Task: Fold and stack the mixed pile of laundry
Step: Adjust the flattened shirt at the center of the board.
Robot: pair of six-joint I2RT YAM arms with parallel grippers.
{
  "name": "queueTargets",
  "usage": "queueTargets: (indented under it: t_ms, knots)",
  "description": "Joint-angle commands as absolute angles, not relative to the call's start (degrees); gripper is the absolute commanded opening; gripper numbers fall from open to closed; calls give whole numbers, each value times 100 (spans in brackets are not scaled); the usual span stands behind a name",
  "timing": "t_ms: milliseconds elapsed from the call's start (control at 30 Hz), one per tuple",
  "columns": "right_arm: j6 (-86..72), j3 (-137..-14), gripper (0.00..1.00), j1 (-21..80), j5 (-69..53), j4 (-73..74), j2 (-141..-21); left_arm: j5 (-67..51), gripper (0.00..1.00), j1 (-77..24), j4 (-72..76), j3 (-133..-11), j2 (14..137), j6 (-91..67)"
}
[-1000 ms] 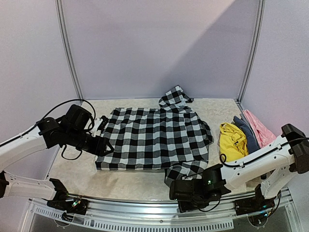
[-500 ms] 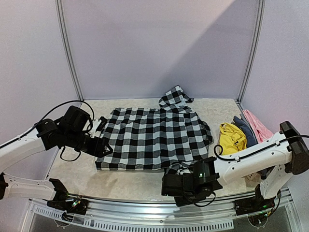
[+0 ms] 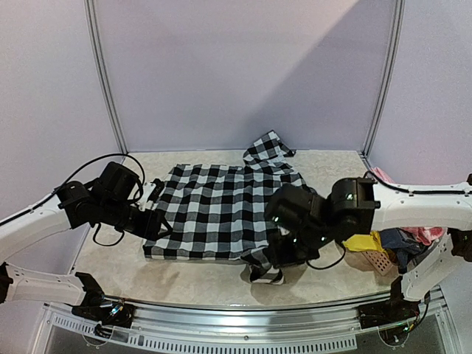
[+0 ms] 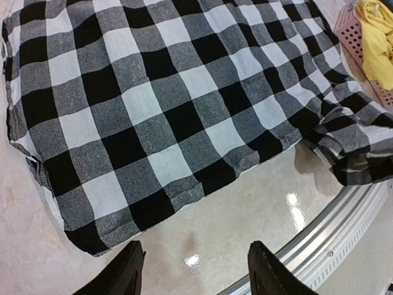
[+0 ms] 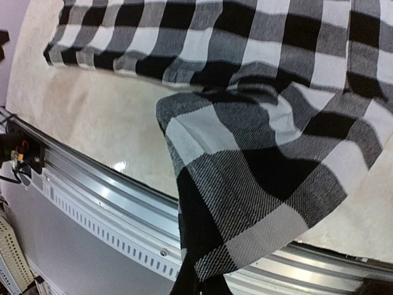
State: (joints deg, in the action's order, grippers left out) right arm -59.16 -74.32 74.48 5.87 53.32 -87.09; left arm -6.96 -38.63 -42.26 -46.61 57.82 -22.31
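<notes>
Two grippers over a pale, marbled table [image 3: 118,258], glossy enough to throw back a lamp spot near its front edge. Bounded on the near side by a slotted metal rail [image 3: 221,324]. Closed in behind and on both sides by plain lilac walls [image 3: 243,74], with slim metal posts [image 3: 103,74] in the back corners.

Spread flat across the middle of the table, a checked shirt [image 3: 214,210], black and white, collar end toward the right, near side roughly parallel to the rail. Left gripper [image 4: 195,246] hovering just off the shirt's near left corner, fingers spread wide, nothing between them but bare tabletop — not touching the cloth. Right gripper [image 3: 280,252] pinching the shirt's near right sleeve [image 5: 245,184], lifted clear of the surface and hanging in a loose fold near the front edge; jaws themselves buried under the cloth in the wrist view.

Off to the right, partly hidden behind the right arm, a salmon perforated basket [image 3: 369,259] with a yellow garment [image 3: 360,242] on it. Beside these, toward the right wall, a blue-grey garment [image 3: 402,242] and a pink garment [image 3: 429,234] — bunched together, well apart from the spread shirt.
</notes>
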Motion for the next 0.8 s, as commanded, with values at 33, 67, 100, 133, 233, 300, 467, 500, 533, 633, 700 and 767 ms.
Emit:
queueTargets:
  t_ms: [33, 67, 100, 133, 233, 300, 467, 500, 533, 633, 700, 767]
  knots:
    - [-5024, -7351, 0, 6323, -173, 4965, -8517, -544, 59, -3972, -4144, -4763, 6033, -2224]
    - [-4823, -7403, 0, 6110, -294, 4960, -8552, -524, 59, -3973, -4114, -4797, 6081, -2245]
    - [-4684, -7456, 0, 5890, -404, 4973, -8614, -505, 59, -3968, -4087, -4825, 6135, -2269]
    - [-4488, -7517, 0, 5689, -506, 5021, -8666, -483, 59, -3972, -4075, -4866, 6202, -2292]
    - [-3905, -7725, 0, 5085, -688, 5197, -8965, -392, 59, -3968, -4054, -4973, 6396, -2363]
    - [-3554, -7831, 0, 4714, -846, 5211, -9213, -305, 59, -3971, -4026, -5015, 6506, -2445]
    - [-2919, -8207, 0, 3933, -1221, 5117, -9958, -175, 59, -3969, -3890, -5177, 6900, -2603]
    - [-2846, -8308, 0, 3814, -1277, 5115, -10194, -162, 59, -3971, -3876, -5230, 7013, -2628]
    - [-2723, -8418, 0, 3710, -1319, 5123, -10338, -157, 59, -3966, -3856, -5275, 7119, -2654]
    - [-2446, -8789, 0, 3471, -1349, 5251, -10885, -147, 59, -3964, -3841, -5415, 7474, -2695]
    - [-2289, -9060, 0, 3383, -1204, 5480, -11152, -149, 60, -3964, -3850, -5507, 7658, -2714]
    - [-2075, -9269, 1, 3353, -1030, 5637, -11348, -132, 60, -3959, -3822, -5560, 7778, -2747]
